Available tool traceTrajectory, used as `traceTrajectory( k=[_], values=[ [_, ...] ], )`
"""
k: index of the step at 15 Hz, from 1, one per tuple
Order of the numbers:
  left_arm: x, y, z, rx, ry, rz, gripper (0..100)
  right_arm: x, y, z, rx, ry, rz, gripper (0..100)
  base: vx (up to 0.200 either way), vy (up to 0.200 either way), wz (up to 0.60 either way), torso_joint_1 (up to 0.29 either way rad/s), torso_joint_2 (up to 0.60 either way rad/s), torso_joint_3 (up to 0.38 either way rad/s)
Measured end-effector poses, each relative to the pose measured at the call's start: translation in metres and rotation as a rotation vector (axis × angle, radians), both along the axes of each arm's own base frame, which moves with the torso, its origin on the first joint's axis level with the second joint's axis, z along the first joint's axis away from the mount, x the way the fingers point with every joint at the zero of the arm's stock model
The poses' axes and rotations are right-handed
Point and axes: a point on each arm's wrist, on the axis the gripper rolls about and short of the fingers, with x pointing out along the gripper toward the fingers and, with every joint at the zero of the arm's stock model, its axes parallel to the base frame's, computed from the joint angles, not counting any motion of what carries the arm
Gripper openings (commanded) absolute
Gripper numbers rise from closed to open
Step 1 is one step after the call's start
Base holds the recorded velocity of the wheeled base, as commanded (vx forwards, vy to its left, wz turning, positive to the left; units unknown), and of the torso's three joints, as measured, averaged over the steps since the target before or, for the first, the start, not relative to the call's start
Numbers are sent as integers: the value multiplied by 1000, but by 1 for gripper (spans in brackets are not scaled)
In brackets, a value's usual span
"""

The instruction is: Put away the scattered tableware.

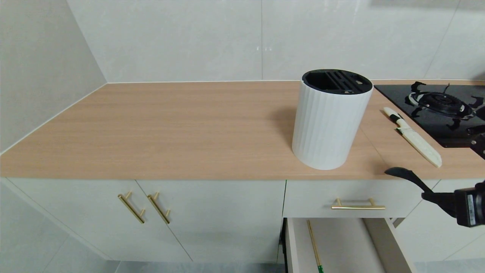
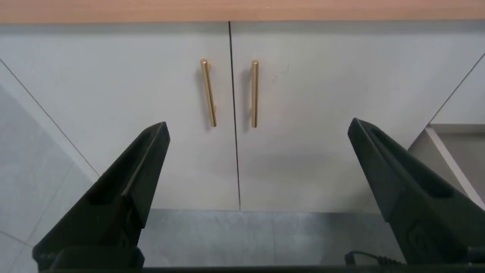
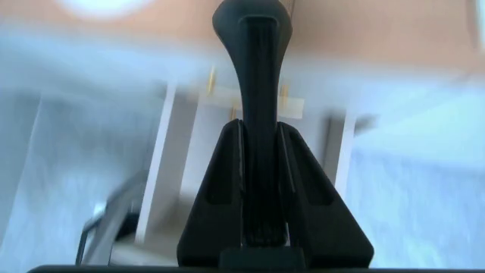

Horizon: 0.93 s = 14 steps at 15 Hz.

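A white ribbed utensil holder point(image 1: 329, 125) with a black slotted top stands upright on the wooden counter point(image 1: 170, 125). To its right a knife point(image 1: 413, 138) with a pale blade lies flat on the counter, beside the hob. My right gripper point(image 1: 435, 196) hangs in front of the counter's edge, right of the holder, shut on a black utensil point(image 1: 405, 175) whose rounded end points toward the holder. In the right wrist view the same utensil point(image 3: 252, 45) sticks out from between the closed fingers point(image 3: 220, 189). My left gripper point(image 2: 258, 130) is open and holds nothing, low down and facing the cabinet doors.
A black gas hob point(image 1: 435, 102) occupies the counter's right end. Below the holder a drawer point(image 1: 291, 242) is pulled open, with a thin green-tipped chopstick point(image 1: 313, 242) inside. A shut drawer with a gold handle point(image 1: 358, 206) sits above it. Two cabinet doors carry gold handles point(image 2: 208, 92).
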Motion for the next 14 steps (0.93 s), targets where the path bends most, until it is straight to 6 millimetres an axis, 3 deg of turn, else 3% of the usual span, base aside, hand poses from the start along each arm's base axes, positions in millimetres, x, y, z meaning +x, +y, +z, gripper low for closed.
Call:
traceTrajectory(
  k=[4, 14],
  values=[
    [0, 0, 0, 0, 0, 1, 100, -26, -3, -18, -106, 8, 51, 0, 0, 0, 0, 0, 0, 0],
    [0, 0, 0, 0, 0, 0, 100, -17, -2, -42, -142, 119, 76, 0, 0, 0, 0, -26, 57, 33]
  ],
)
